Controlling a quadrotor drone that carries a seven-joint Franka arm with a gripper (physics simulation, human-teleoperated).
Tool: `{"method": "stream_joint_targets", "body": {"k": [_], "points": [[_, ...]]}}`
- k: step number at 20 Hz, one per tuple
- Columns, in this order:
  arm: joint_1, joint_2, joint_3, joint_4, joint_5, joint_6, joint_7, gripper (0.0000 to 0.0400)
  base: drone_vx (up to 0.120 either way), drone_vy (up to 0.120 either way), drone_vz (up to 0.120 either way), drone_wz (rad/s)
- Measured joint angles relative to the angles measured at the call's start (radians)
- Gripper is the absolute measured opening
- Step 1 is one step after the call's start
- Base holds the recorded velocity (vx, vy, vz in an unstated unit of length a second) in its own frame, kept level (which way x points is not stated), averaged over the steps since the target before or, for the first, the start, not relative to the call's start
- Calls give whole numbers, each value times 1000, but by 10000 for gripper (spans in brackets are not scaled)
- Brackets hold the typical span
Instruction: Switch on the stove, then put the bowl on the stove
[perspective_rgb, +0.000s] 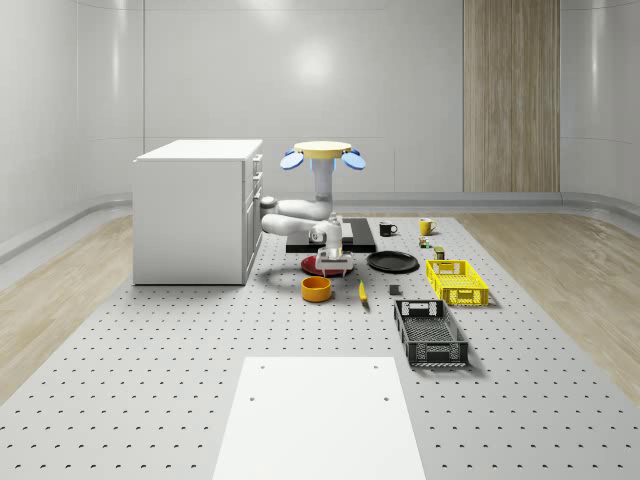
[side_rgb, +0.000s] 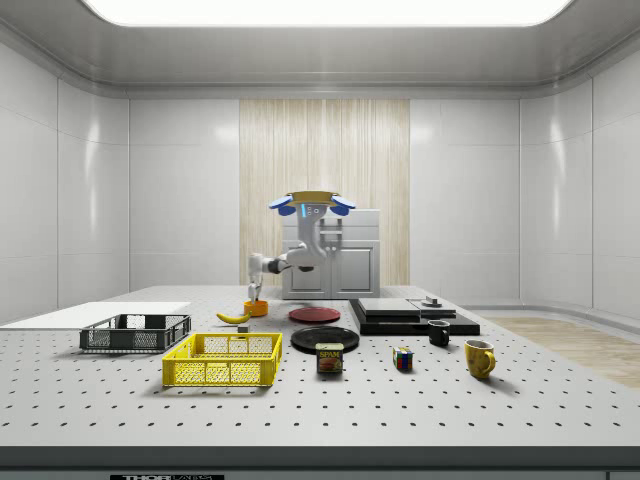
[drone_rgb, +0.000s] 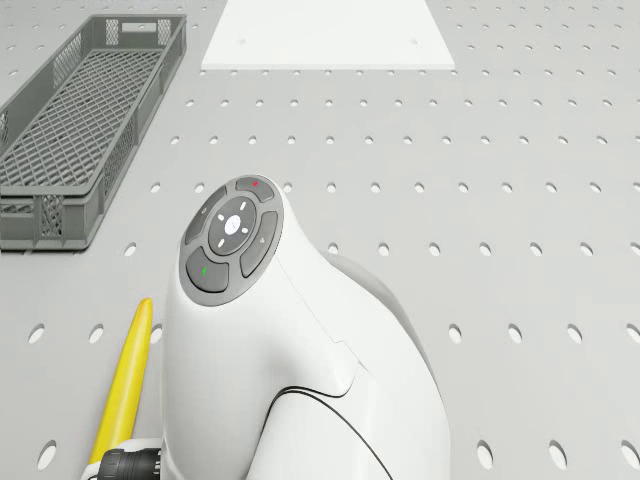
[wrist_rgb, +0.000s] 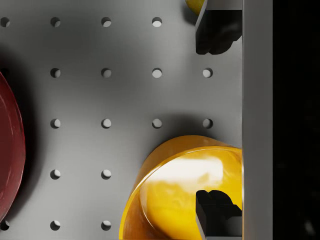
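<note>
Drone (perspective_rgb: 323, 152): you're seeing it hovering over the red plate, beside the white cabinet (perspective_rgb: 198, 211); nothing is touching the table (perspective_rgb: 150, 380).
Arm (perspective_rgb: 305, 212): it's reaching down & fwd off the drone, toward the whole-scene view's bottom.
Gripper (perspective_rgb: 334, 264): it's hanging low, just above the bowl (perspective_rgb: 316, 289); in the wrist view (wrist_rgb: 215, 122) you're looking at two dark fingers (wrist_rgb: 215, 37) standing apart, one over bare table, the other over the bowl's inside (wrist_rgb: 185, 195). Not gripping anything.
Bowl: orange, it's sitting upright on the table, in front of the stove, not on it. Red plate (perspective_rgb: 318, 265) just beside it; banana (perspective_rgb: 362, 292) near, on the whole-scene view's right.
Stove: flat black slab, lying behind the red plate, w/ a black mug (perspective_rgb: 387, 229) near it.
Other items: black plate (perspective_rgb: 392, 262), yellow crate (perspective_rgb: 457, 282), grey crate (perspective_rgb: 430, 333), yellow mug (perspective_rgb: 425, 226) are all sitting well apart from the gripper.
</note>
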Motion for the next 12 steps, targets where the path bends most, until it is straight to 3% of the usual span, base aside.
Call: {"method": "stream_joint_targets", "body": {"k": [2, 12], "points": [[0, -1, 0, 0, 0, 1, 0, 400, 80, 0, 0, 0], [69, -12, -30, -4, -26, 19, -64, 400, 0, 0, 0, 0]]}}
